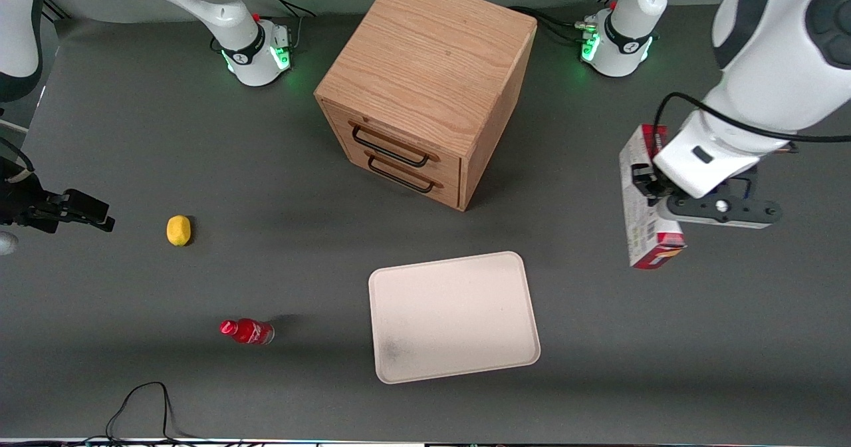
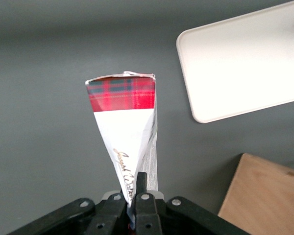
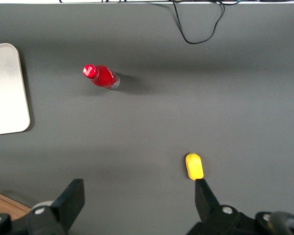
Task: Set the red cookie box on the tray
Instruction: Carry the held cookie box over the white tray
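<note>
nearest the front camera a loose black cable (image 1: 143, 404) loops on the dark grey desk (image 1: 665, 367). a little farther in, the large flat pale beige-pink tray (image 1: 452, 314) with rounded corners lies flat with nothing on it, a dark smudge near its closest corner toward the parked arm's end. level with it, toward the parked arm's end, stands a small red bottle with a red cap (image 1: 246, 331), and farther from the camera than the bottle sits a small yellow lemon-like object (image 1: 178, 230). toward the working arm's end, the slim red cardboard cookie box (image 1: 643, 201) with white sides and small print hangs in the air above the desk, off the tray and well apart from it. the left arm's end effector (image 1: 655, 191) has its fingers (image 2: 141, 188) closed on the middle of this box; in the left wrist view the box's tartan-red end (image 2: 121, 93) points away from the fingers, with the tray's corner (image 2: 196, 73) and the desk below. farther from the camera than the tray stands a light wooden cabinet with two drawers and dark wire handles (image 1: 425, 88), both drawers shut. farthest off are the two white arm bases with green lights (image 1: 259, 51).
</note>
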Tool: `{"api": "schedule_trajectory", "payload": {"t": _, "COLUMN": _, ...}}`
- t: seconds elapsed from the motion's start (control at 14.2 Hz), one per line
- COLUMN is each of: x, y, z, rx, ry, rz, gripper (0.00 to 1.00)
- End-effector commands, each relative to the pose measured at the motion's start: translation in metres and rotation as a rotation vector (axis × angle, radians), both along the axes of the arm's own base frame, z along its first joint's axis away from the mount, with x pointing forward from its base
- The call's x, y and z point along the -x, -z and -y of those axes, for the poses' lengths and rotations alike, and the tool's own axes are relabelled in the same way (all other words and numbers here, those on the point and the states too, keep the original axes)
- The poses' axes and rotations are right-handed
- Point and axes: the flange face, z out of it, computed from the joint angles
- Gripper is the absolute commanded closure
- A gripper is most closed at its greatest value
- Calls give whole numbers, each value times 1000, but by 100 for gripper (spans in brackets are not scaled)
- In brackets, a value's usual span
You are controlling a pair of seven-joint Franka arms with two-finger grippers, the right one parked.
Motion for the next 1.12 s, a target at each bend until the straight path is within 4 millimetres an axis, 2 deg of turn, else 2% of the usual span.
{"api": "schedule_trajectory", "payload": {"t": 0.0, "x": -18, "y": 4, "z": 54, "rx": 14, "ry": -83, "rz": 17, "gripper": 100}}
{"api": "schedule_trajectory", "payload": {"t": 0.21, "x": -26, "y": 19, "z": 101, "rx": 26, "ry": -145, "rz": 25, "gripper": 100}}
{"api": "schedule_trajectory", "payload": {"t": 0.49, "x": -33, "y": 39, "z": 140, "rx": 45, "ry": -205, "rz": 26, "gripper": 100}}
{"api": "schedule_trajectory", "payload": {"t": 0.77, "x": -36, "y": 52, "z": 164, "rx": 58, "ry": -237, "rz": 30, "gripper": 100}}
{"api": "schedule_trajectory", "payload": {"t": 1.05, "x": -48, "y": 76, "z": 163, "rx": 52, "ry": -248, "rz": 27, "gripper": 100}}
